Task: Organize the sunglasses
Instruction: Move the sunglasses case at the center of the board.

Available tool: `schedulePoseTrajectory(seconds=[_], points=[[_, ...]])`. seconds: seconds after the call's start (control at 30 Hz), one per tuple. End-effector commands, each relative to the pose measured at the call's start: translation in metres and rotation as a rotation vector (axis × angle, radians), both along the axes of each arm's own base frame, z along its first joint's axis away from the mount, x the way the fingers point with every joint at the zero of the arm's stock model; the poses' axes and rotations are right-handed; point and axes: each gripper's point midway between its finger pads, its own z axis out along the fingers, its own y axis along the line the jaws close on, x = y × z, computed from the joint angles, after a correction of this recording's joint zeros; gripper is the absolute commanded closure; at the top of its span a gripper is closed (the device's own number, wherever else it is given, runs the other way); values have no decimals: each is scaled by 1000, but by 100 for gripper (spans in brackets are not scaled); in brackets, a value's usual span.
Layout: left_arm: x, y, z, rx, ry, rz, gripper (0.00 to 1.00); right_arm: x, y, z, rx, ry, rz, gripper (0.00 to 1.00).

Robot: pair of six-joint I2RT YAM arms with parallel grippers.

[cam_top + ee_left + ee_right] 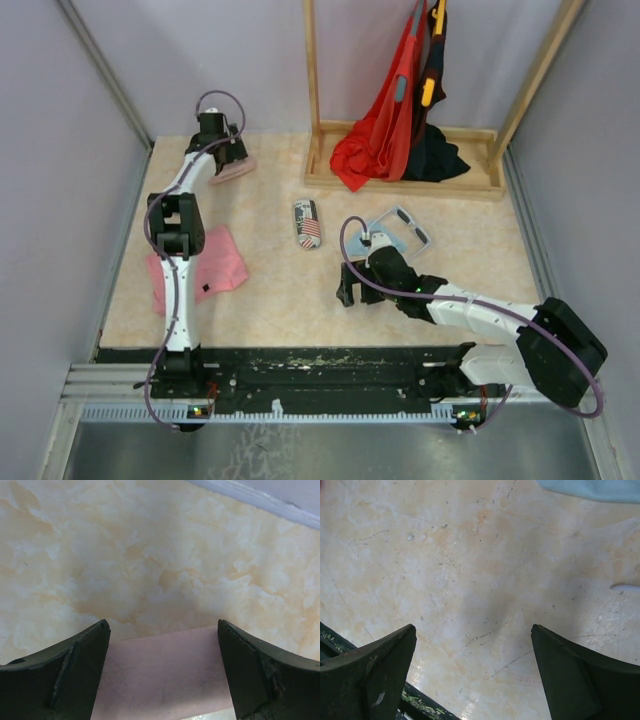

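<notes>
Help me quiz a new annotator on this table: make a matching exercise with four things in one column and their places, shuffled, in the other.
Things:
1 pink case
2 flag-printed case
3 grey-framed glasses
4 red fabric

Places:
A hanging in the wooden rack
B on a light-blue cloth, right of centre
C beneath the left arm's jaws, far left
D alone, mid-table

Pairs: 1-C, 2-D, 3-B, 4-A
</notes>
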Motion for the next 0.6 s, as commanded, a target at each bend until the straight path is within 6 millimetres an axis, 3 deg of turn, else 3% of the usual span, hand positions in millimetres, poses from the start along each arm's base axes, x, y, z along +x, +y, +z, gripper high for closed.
schedulePoseTrajectory(seconds=[0.0, 0.57], points=[[-19, -11, -8, -37, 49, -62, 6, 2, 4, 14, 44, -40, 13, 3], [-51, -34, -1, -86, 67, -203, 6, -5, 4, 17, 67, -30, 27, 3]])
